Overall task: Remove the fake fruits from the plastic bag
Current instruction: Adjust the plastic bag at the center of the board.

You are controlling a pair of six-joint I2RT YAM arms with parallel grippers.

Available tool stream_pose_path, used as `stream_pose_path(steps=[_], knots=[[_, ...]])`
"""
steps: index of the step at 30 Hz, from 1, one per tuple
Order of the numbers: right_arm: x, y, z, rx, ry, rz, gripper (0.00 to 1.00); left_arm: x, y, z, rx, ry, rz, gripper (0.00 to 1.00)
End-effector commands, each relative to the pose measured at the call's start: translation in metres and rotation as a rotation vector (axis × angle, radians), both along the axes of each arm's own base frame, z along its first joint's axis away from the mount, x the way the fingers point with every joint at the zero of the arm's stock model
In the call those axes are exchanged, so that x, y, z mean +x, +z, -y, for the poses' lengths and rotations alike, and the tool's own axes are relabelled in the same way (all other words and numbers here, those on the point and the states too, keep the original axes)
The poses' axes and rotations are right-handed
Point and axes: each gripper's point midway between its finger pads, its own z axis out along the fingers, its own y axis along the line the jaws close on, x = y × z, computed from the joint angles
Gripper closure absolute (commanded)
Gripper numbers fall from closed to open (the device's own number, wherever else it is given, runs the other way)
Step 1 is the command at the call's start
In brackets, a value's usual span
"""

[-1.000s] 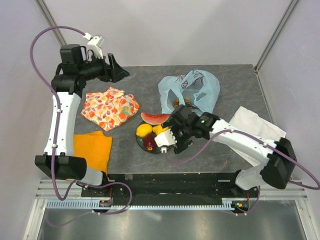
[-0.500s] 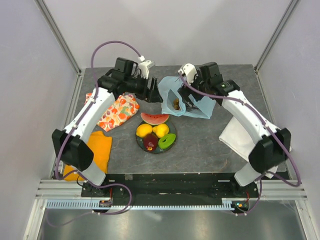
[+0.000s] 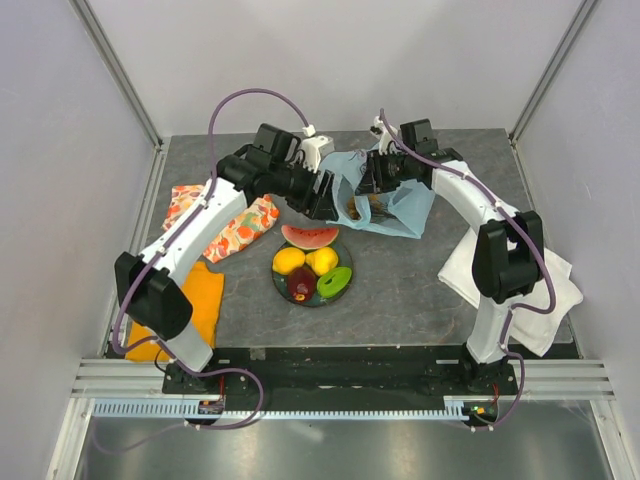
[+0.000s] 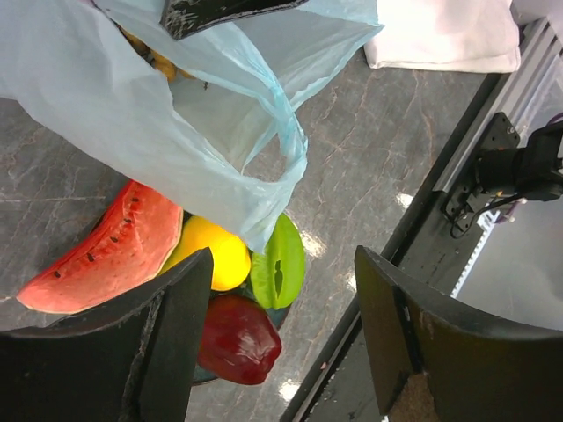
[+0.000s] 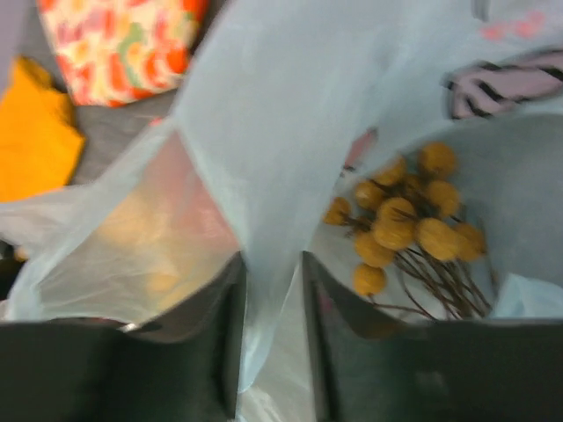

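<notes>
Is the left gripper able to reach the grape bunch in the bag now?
Probably not: the open left gripper sits outside the plastic bag, aimed at the plate, with film mostly covering the grape bunch.

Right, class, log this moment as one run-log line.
left gripper open | right gripper astride bag fold | grapes in bag | other fruits at plate

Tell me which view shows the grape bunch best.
Right wrist: the grape bunch lies close up inside the open bag, berries and stems plain. Top external shows only a small brownish patch in the bag mouth; left wrist, a few yellow berries at its top edge.
</notes>
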Motion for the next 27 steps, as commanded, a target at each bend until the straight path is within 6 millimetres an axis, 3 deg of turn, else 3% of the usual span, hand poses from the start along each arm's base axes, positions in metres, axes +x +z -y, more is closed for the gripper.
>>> stream_pose_path(steps=[1,3,4,5,6,9,14,18,19,21,22,23,24,27], knots=[[-0.008,0.062,-0.035,0.294,0.071,-0.041,0.78,-0.011,0.032,0.009,0.013,-0.109,0.218,0.24],[-0.017,0.089,-0.046,0.424,0.094,-0.083,0.80,-0.012,0.038,0.020,0.009,-0.156,0.358,0.21],[-0.021,0.100,-0.050,0.488,0.072,-0.146,0.82,-0.012,0.051,0.017,0.013,-0.143,0.445,0.21],[-0.019,0.113,-0.054,0.537,0.092,-0.113,0.83,-0.014,0.044,0.019,0.035,-0.153,0.479,0.20],[-0.021,0.113,-0.054,0.555,0.087,-0.128,0.83,-0.015,0.051,0.027,0.038,-0.186,0.567,0.20],[-0.022,0.124,-0.058,0.606,0.101,-0.137,0.84,-0.016,0.046,0.035,0.100,-0.200,0.671,0.19],[-0.019,0.136,-0.060,0.650,0.108,-0.130,0.84,0.001,0.037,0.045,0.195,-0.164,0.771,0.16],[-0.021,0.138,-0.061,0.664,0.107,-0.137,0.84,0.017,0.014,0.050,0.276,-0.159,0.761,0.19],[-0.022,0.138,-0.061,0.664,0.111,-0.137,0.84,0.019,0.011,0.050,0.284,-0.154,0.758,0.23],[-0.022,0.134,-0.060,0.661,0.107,-0.140,0.83,0.018,0.010,0.054,0.274,-0.156,0.745,0.51],[-0.022,0.131,-0.059,0.656,0.107,-0.141,0.79,0.017,0.010,0.055,0.264,-0.159,0.740,0.68],[-0.020,0.126,-0.057,0.650,0.098,-0.146,0.73,0.016,0.013,0.054,0.259,-0.154,0.738,0.98],[-0.013,0.122,-0.047,0.642,0.072,-0.138,0.56,0.016,0.013,0.051,0.252,-0.129,0.716,0.98],[0.007,0.111,-0.012,0.558,0.002,-0.066,0.36,0.014,0.016,0.033,0.217,-0.066,0.621,0.98]])
